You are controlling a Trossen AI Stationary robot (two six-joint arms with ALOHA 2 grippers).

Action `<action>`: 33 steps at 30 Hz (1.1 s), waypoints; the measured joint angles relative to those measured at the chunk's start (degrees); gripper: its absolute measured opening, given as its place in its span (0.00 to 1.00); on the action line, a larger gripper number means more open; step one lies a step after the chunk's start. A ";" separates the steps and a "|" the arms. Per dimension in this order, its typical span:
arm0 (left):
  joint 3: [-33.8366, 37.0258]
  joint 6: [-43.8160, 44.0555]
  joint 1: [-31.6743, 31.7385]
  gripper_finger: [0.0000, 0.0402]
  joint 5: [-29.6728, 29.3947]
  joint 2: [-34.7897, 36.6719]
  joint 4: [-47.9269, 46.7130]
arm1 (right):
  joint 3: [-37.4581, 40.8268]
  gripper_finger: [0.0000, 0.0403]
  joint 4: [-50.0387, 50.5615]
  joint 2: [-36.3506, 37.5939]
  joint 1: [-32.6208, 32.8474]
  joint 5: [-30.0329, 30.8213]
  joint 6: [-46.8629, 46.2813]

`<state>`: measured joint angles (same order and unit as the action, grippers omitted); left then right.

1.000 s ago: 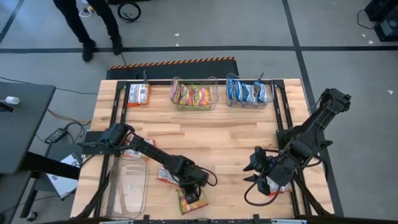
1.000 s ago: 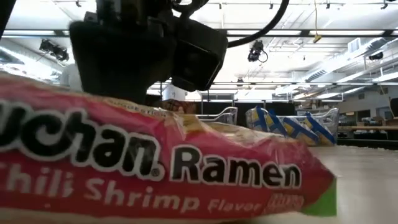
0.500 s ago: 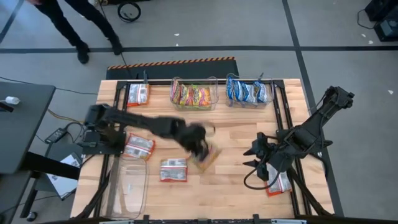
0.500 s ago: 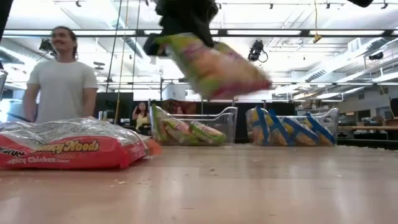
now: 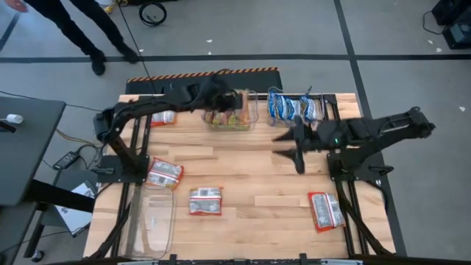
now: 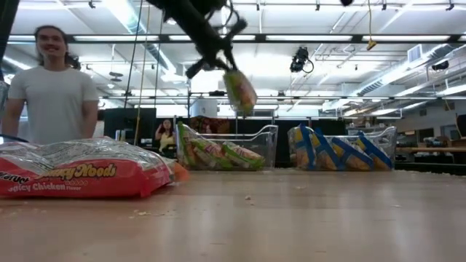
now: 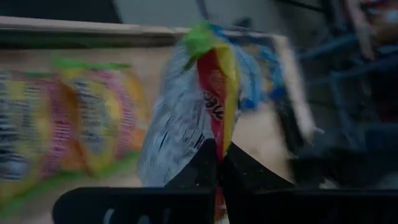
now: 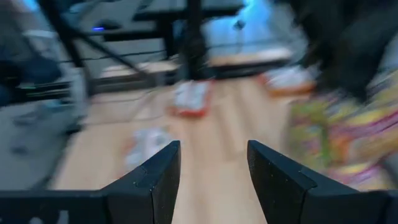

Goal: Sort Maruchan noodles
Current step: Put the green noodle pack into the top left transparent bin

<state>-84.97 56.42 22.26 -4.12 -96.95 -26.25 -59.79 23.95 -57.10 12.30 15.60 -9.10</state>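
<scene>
Behind the butcher-block table (image 5: pixel 250 177) lies a grey floor with dark tape lines, and the low view looks into a lit workshop where a person (image 6: pixel 51 87) in a pale T-shirt stands. Pinched shut on a yellow-green packet (image 6: pixel 239 91), the left gripper (image 5: pixel 228 99) hangs above the middle tub (image 5: pixel 230 112) at the table's far edge; its wrist view shows the crinkly wrapper edge-on, silvery on one face with red, yellow and green along the seam, and the lettering there is too blurred to read. Directly below that gripper the tub holds more yellow-green packets (image 6: pixel 211 154). Just beside it, toward the right arm, the blue tub (image 5: pixel 294 108) holds blue-and-white packets standing on edge. The right gripper (image 5: pixel 288 147) hovers over bare wood near the blue tub, fingers apart and gripping nothing. A red-orange packet (image 5: pixel 325 211) lies flat well in front of it, near the front right corner. Three more red-orange packets (image 5: pixel 163 174) lie on the left arm's side, one at the far edge. In the low view the nearest red wrapper (image 6: pixel 80 178) is cut off at the edge; "Noods" and "Chicken" can be read on it.
</scene>
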 joint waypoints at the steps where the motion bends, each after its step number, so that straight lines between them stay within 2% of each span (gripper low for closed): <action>1: 0.14 0.29 0.97 0.03 -0.06 -0.50 -0.18 | 0.00 0.47 -0.98 -0.13 -2.06 0.01 2.57; 6: -0.64 3.71 2.25 0.03 -3.42 -2.04 2.83 | 0.00 0.47 -4.70 -1.96 -10.35 -1.61 9.49; 11: -0.85 7.65 2.69 0.03 -3.99 -6.20 6.78 | 0.00 0.47 -6.35 -3.77 -15.03 -2.25 12.57; 23: -0.94 10.17 1.96 0.04 -4.87 -14.36 13.12 | 0.00 0.47 -6.46 -5.60 -17.41 -3.93 10.93; 28: -0.94 10.58 1.37 0.14 -4.63 -15.79 13.05 | 0.00 0.47 -6.67 -5.57 -18.05 -2.99 10.38; 33: -0.96 9.98 1.35 0.30 -1.97 -17.67 16.41 | 0.00 0.47 -6.98 -5.60 -19.33 0.23 8.63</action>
<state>-85.93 66.40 23.61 -6.10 -114.62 -9.85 -59.79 16.97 -62.70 -7.04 15.83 -0.47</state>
